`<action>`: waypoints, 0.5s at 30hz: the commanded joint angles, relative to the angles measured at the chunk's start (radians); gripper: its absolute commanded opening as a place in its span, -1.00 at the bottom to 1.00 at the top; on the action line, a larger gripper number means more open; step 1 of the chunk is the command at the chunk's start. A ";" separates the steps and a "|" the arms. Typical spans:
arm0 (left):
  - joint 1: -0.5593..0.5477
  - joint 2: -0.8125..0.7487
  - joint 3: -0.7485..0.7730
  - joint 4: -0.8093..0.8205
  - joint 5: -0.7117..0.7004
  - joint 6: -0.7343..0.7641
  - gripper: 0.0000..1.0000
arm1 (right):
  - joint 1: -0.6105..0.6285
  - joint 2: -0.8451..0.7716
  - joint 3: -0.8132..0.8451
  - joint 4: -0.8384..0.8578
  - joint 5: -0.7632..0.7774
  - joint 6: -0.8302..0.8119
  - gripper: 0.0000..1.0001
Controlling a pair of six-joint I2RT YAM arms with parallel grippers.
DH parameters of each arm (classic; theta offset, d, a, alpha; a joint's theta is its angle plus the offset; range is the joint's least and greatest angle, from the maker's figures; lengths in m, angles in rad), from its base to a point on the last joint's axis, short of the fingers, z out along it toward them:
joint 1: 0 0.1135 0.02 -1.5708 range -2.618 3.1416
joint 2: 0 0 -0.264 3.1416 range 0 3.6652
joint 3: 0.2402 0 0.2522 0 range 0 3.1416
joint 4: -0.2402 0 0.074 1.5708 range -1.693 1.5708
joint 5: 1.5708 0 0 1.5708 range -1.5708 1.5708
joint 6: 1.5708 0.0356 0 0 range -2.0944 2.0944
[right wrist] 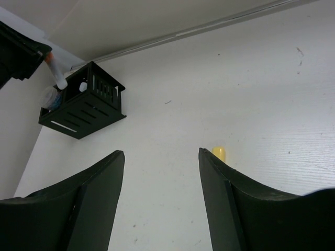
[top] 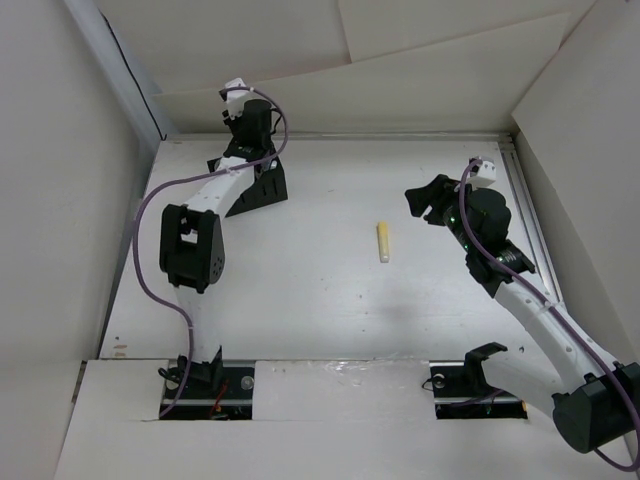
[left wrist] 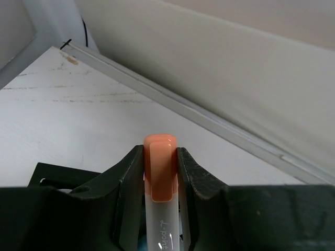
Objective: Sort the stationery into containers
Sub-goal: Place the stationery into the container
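Left gripper (left wrist: 159, 157): closed on the orange marker (left wrist: 159, 178), with its dark fingers (left wrist: 128, 178) pressed against both sides of the orange cap.
Orange marker: the cap sits at the fingertips. In the right wrist view the white barrel slants down from the cap toward the open top of the black organizer (right wrist: 84, 110).
Left arm: in the top view it reaches to the far left part of the table (top: 300, 290), with the gripper over the organizer.
Black organizer: stands on the table near the far left corner, close to the back wall. Its slotted side panels face the right wrist camera.
Organizer contents: something pale and bluish shows at its left end, but its identity cannot be told. Another compartment can be seen partly into, with a white-ended item showing in it.
Right gripper (right wrist: 161, 152): open and holding nothing, with the jaws set wide apart above the table.
Yellow marker (right wrist: 218, 152): lies flat and alone on the table near its middle, well apart from the organizer. In the right wrist view it shows just beyond the right-hand finger and partly behind it, untouched.
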 commanded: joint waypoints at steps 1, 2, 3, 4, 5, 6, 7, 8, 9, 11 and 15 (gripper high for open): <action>-0.007 0.024 0.073 0.051 -0.071 0.074 -0.78 | 0.010 -0.020 0.029 0.030 -0.012 0.001 0.30; -0.007 0.033 0.073 0.051 -0.071 0.074 -0.78 | 0.010 -0.020 0.029 0.030 -0.012 0.001 0.30; -0.007 0.048 0.073 0.060 -0.080 0.074 -0.78 | 0.010 -0.020 0.029 0.030 -0.012 0.001 0.30; -0.007 0.048 0.084 0.060 -0.080 0.085 -0.78 | 0.010 -0.020 0.029 0.030 -0.012 0.001 0.30; -0.007 0.062 0.084 0.060 -0.080 0.085 -0.78 | 0.010 -0.011 0.029 0.030 -0.012 0.001 0.30; -0.007 0.071 0.084 0.060 -0.080 0.085 -0.78 | 0.010 -0.011 0.029 0.030 -0.012 0.001 0.30; -0.007 0.071 0.084 0.069 -0.089 0.085 -0.78 | 0.010 -0.011 0.029 0.030 -0.012 0.001 0.30; -0.007 0.071 0.084 0.081 -0.089 0.097 -0.78 | 0.010 -0.011 0.029 0.030 -0.012 0.001 0.30; -0.007 0.081 0.084 0.081 -0.100 0.108 -0.78 | 0.010 -0.011 0.029 0.030 -0.012 0.001 0.30; -0.007 0.081 0.075 0.104 -0.112 0.123 -0.78 | 0.010 -0.011 0.029 0.030 -0.012 0.001 0.30; -0.018 0.081 0.017 0.181 -0.146 0.167 -0.78 | 0.010 -0.011 0.029 0.030 -0.012 0.001 0.30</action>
